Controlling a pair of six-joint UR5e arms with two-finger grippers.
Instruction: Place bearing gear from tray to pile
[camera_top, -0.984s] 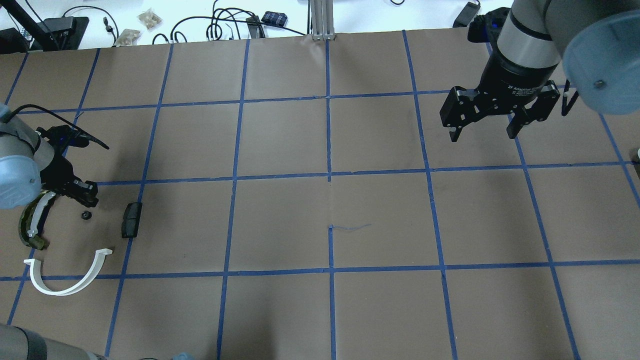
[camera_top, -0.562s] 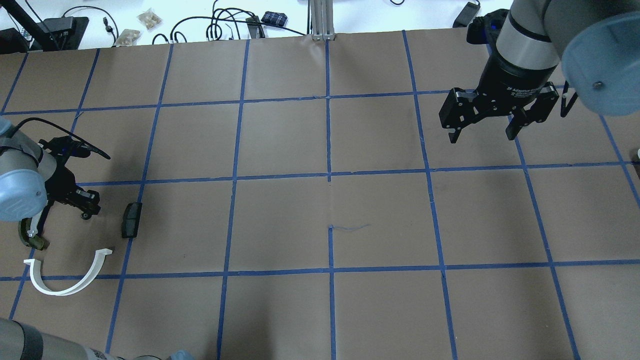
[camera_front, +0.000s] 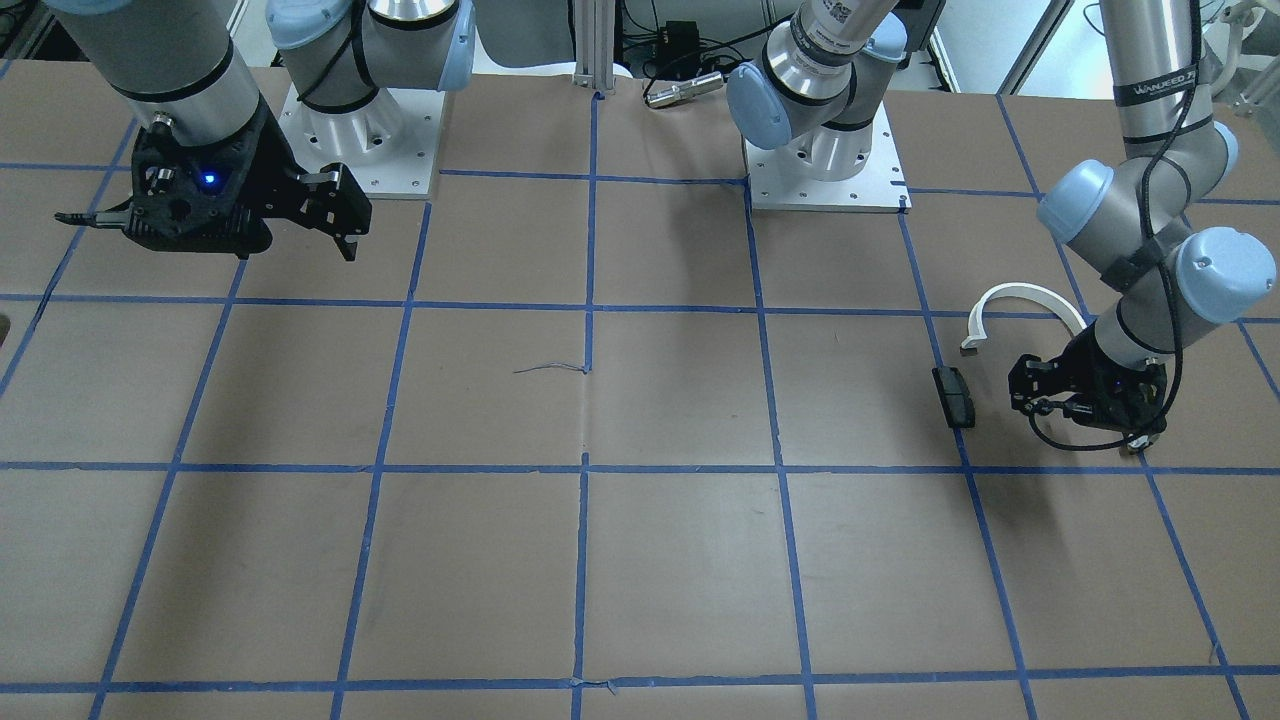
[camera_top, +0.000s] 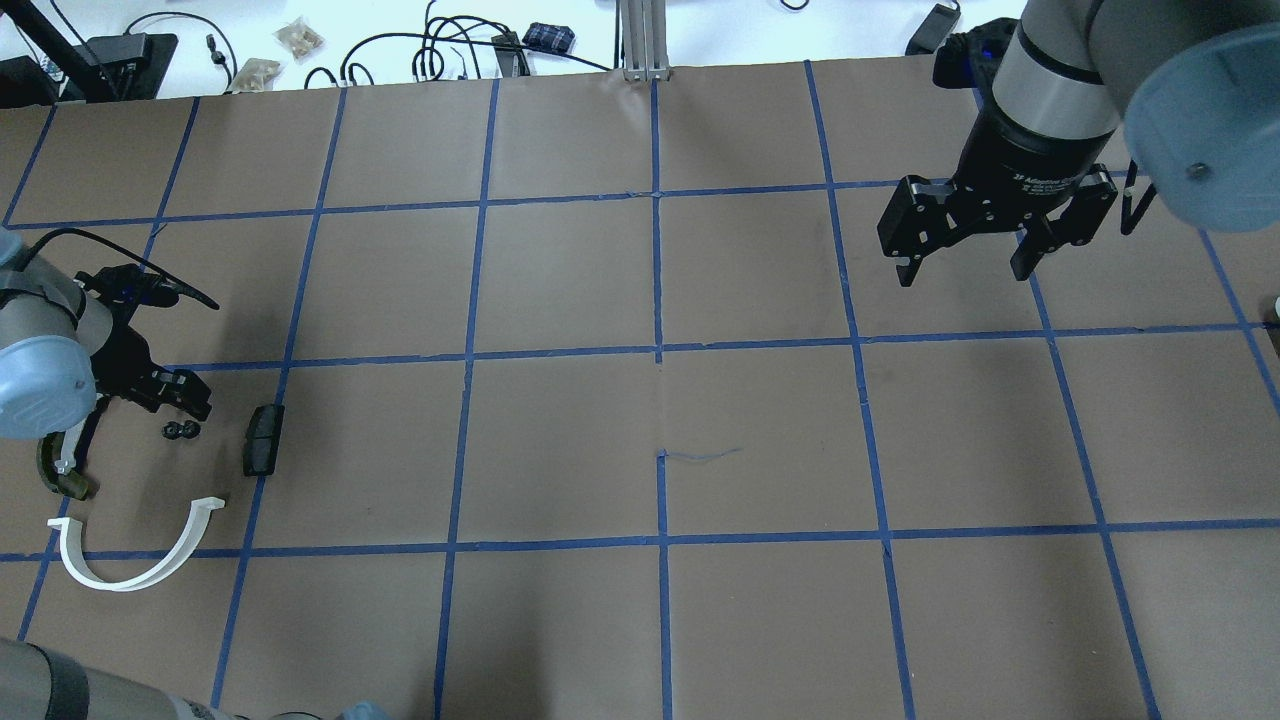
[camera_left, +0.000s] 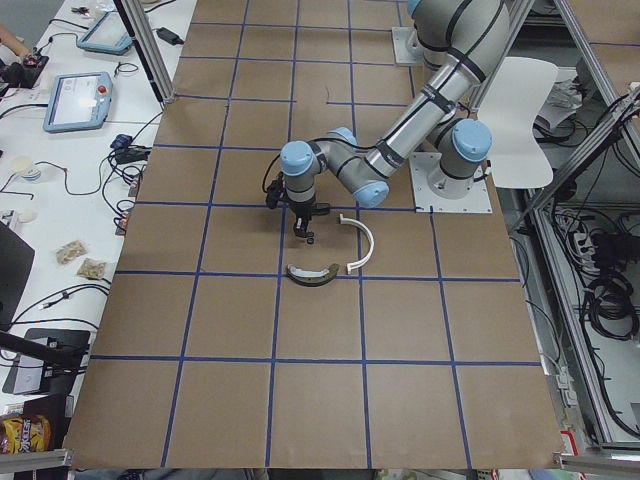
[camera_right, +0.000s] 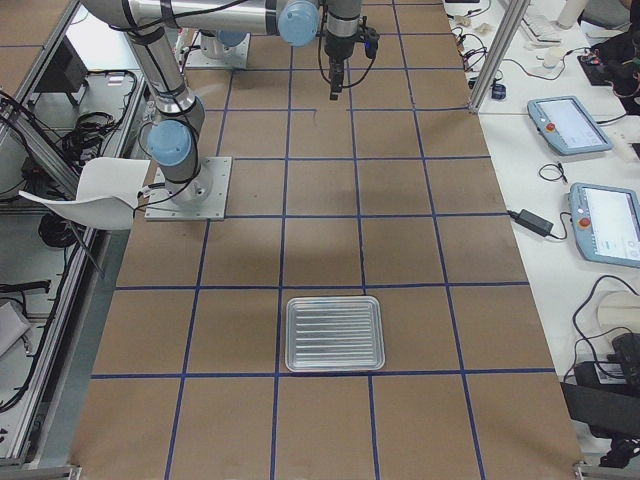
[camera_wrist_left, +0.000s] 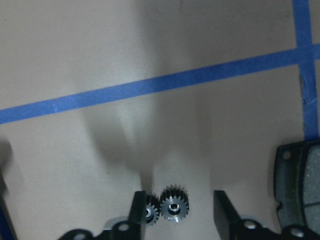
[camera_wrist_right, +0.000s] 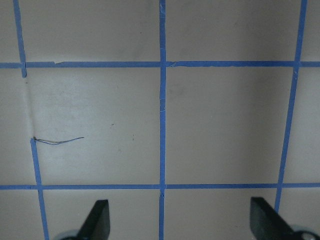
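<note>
**Release at the pile, retreat is next**

Your left gripper (camera_wrist_left: 179, 198) has its jaws spread and grips nothing. The bearing gear (camera_wrist_left: 173, 206) lies flat between them: small, dark-toothed, bright bore, with a second gear (camera_wrist_left: 150, 213) tight against it. Both sit just beside the dark grey block (camera_top: 263, 439), and the olive piece (camera_top: 56, 478) is beyond them. I'd lift straight up, since a sideways drag could roll the gears. The right gripper (camera_top: 965, 272) is well apart from the block, jaws spread and empty.

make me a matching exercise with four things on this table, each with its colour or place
1 half-ring arc
2 rectangular block
3 two small gears
4 ridged tray

a silvery
b between the open fingers of the left gripper
c white
d dark grey

Pairs: 1-c, 2-d, 3-b, 4-a
</note>
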